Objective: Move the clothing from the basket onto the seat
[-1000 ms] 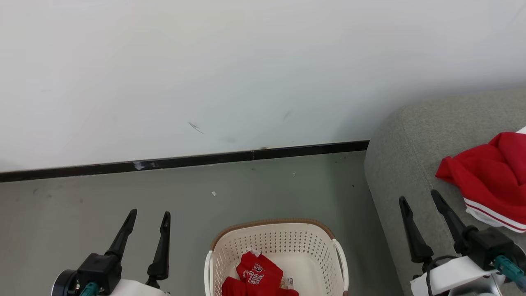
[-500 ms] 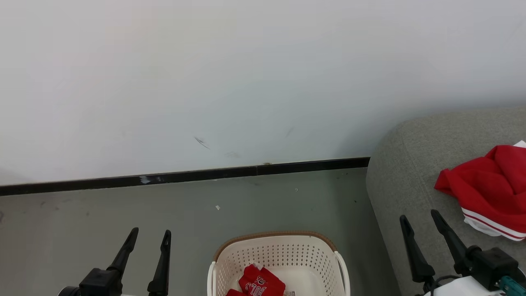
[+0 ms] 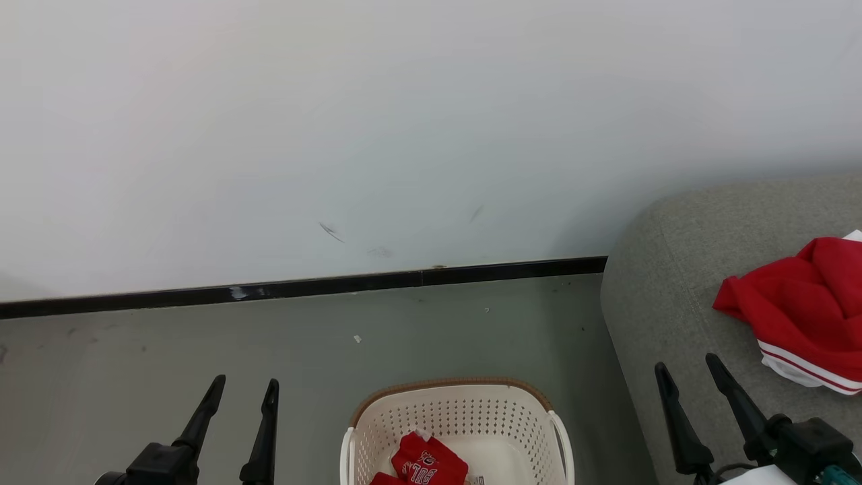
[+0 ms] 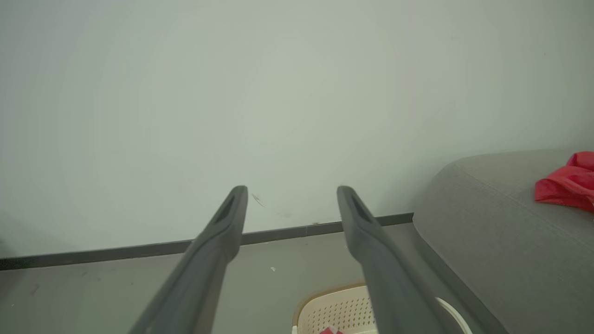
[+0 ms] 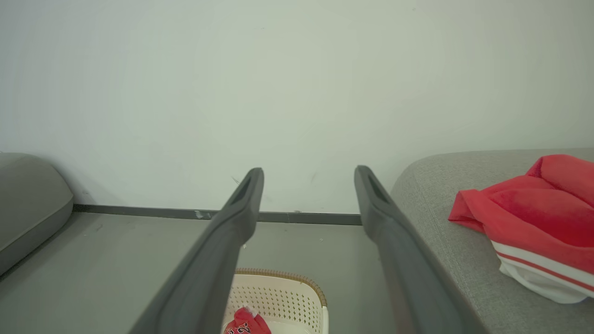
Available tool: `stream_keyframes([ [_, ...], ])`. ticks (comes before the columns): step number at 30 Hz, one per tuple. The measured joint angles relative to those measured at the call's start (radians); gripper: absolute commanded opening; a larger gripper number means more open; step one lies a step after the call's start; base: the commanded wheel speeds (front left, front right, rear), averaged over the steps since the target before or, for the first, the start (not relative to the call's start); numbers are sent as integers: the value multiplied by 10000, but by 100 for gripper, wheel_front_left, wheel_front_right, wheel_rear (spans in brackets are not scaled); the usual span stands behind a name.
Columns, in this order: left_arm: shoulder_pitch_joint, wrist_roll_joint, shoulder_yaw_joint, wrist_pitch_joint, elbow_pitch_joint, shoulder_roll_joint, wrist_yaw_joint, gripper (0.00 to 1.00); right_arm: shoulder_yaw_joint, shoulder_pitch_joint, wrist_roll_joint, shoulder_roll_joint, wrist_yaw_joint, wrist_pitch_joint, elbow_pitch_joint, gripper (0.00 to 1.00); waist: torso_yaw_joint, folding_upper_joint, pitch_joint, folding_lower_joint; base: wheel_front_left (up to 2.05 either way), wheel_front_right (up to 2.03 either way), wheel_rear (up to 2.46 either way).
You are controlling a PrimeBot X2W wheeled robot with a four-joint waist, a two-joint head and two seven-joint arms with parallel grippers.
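One red garment with white stripe trim [image 3: 801, 306] [image 5: 533, 222] [image 4: 568, 183] lies on the grey seat [image 3: 667, 303] [image 5: 431, 195] [image 4: 487, 208] at the right. A second red garment with white lettering [image 3: 424, 463] [image 5: 243, 322] sits inside the cream perforated basket [image 3: 458, 411] [image 5: 283, 290] [image 4: 334, 308] on the floor. My left gripper [image 3: 246, 391] [image 4: 292, 195] is open and empty, left of the basket. Over the seat's front edge, my right gripper [image 3: 687, 369] [image 5: 308, 176] is open too, holding nothing.
A white wall with a black baseboard [image 3: 303, 288] stands behind the grey floor [image 3: 202, 343]. In the right wrist view another grey cushion [image 5: 28, 204] sits at the far left. The basket stands close to the seat's side.
The head camera tilted up over the second, so everything slid lower in the picture. Both grippers stay open; the right one sank a little toward the bottom edge.
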State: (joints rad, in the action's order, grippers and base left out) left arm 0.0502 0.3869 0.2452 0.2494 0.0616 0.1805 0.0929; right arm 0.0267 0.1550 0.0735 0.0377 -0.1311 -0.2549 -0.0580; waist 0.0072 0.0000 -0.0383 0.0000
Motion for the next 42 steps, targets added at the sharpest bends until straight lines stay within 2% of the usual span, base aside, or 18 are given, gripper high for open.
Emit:
stream_keyframes([
  [23,-92,-155,228,0,-123,71,-272,100,29,92,-44,-2,0,0,-658,100,-12,0,584,0,0,0,0],
  [42,-2153,-721,1561,-740,1208,-115,-1223,100,629,-15,-332,-6,0,-2,-1615,100,-326,0,1985,0,0,0,0],
])
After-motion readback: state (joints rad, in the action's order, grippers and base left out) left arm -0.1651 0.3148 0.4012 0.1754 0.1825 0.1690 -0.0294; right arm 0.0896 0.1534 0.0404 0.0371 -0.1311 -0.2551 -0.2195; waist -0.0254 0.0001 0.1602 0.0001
